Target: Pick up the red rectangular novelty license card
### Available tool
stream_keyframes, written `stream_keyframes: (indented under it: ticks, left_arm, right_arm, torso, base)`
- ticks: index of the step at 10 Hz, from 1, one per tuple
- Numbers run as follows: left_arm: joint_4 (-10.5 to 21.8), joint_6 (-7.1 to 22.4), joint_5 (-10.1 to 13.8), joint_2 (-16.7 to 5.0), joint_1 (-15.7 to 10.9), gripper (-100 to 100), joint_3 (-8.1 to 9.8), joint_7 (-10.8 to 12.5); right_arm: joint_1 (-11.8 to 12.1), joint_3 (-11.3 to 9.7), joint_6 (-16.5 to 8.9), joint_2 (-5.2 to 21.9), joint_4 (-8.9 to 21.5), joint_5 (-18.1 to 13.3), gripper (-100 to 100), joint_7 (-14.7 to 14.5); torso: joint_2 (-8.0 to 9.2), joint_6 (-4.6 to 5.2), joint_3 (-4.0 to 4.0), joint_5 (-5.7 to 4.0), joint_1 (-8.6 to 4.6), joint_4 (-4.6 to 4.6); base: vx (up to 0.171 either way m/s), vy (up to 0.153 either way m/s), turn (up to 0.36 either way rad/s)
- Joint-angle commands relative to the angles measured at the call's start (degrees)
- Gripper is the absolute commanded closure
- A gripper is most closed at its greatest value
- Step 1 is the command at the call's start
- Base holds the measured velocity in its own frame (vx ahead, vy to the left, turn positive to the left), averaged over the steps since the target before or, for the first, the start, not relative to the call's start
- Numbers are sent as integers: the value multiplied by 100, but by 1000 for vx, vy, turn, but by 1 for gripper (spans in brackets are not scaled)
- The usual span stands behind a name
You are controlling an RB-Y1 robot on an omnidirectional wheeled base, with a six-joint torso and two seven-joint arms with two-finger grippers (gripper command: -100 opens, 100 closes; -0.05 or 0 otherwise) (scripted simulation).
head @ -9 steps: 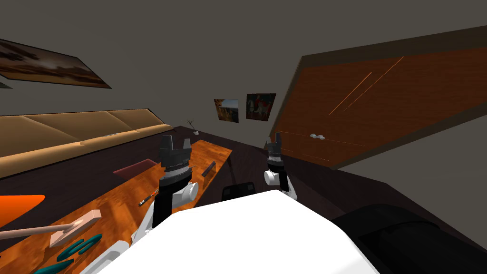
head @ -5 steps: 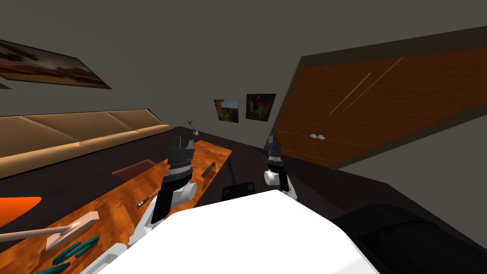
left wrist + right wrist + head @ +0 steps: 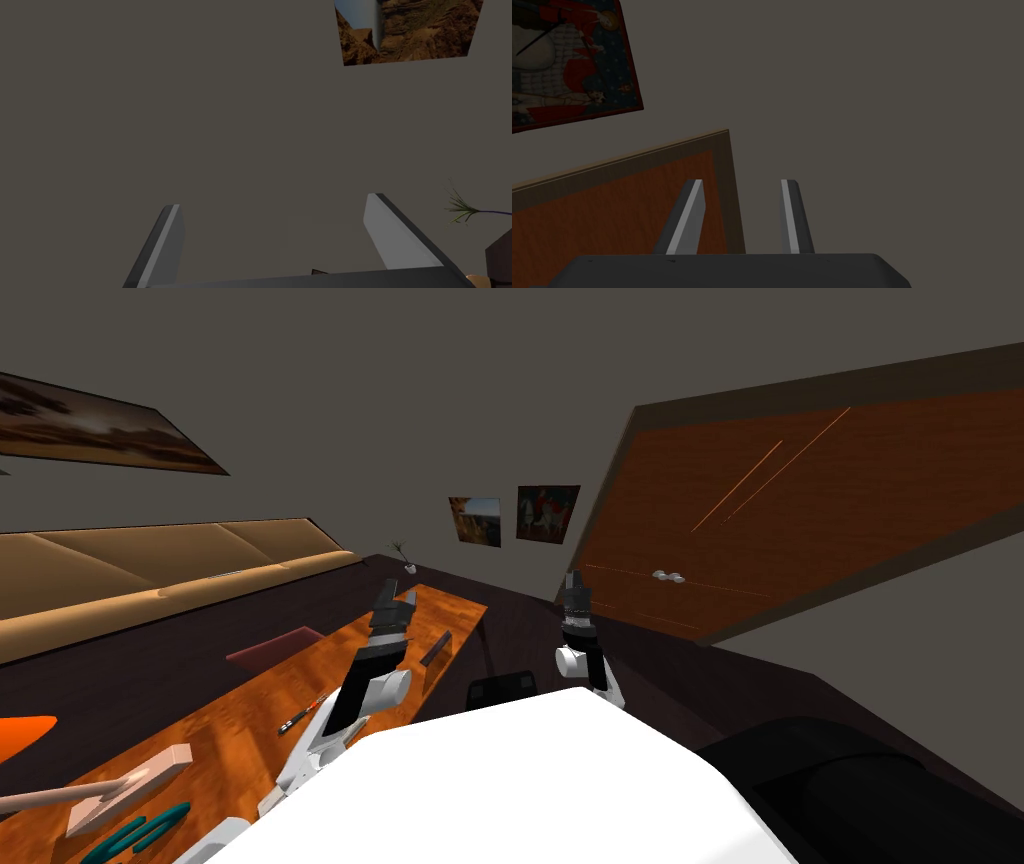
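Well, my left gripper (image 3: pixel 394 596) hung above the far half of the long orange-brown wooden table (image 3: pixel 240 728), its two light grey fingers (image 3: pixel 400 235) spread wide with nothing between them. A dark red flat shape showed beyond the table's left edge, off to the left of that gripper and apart from it (in the head view its colour looked more maroon than bright red). Just right of my left forearm a small dark upright slab (image 3: pixel 437 647) stood near the table's right edge. Nearer to me a thin dark pen-like stick (image 3: pixel 300 713) lay on the wood. Closer still were a pale pink block on a long handle (image 3: pixel 130 780) and some teal curved pieces (image 3: pixel 140 831). My right gripper (image 3: pixel 573 585) was raised to the right of the table; its fingers (image 3: pixel 688 217) stood apart with a narrower gap, holding nothing.
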State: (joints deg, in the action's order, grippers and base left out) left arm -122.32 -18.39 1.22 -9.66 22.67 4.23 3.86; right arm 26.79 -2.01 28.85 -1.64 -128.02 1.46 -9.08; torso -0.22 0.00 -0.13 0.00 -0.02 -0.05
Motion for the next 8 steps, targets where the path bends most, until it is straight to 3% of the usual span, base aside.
stream_keyframes:
  ticks: [1,5,7,8]
  left_arm:
    - [10,213,65,-54,38,-100,40,75]
    - [311,695,236,-127,-82,-100,135,232]
    - [634,1119,422,-175,-211,-100,239,402]
    - [634,1218,422,-175,-211,-100,239,402]
  right_arm:
    - [0,0,0,0,0,0,0,0]
    - [0,0,0,0,0,0,0,0]
    - [0,0,0,0,0,0,0,0]
    - [0,0,0,0,0,0,0,0]
  torso:
    - [0,0,0,0,0,0]
    - [11,0,6,0,2,3]
    - [9,0,5,0,1,2]
    - [3,0,2,0,2,1]
  base:
    - [33,-10,-1]
    - [25,-2,-5]
    - [42,-6,-7]
    - [37,-1,-6]
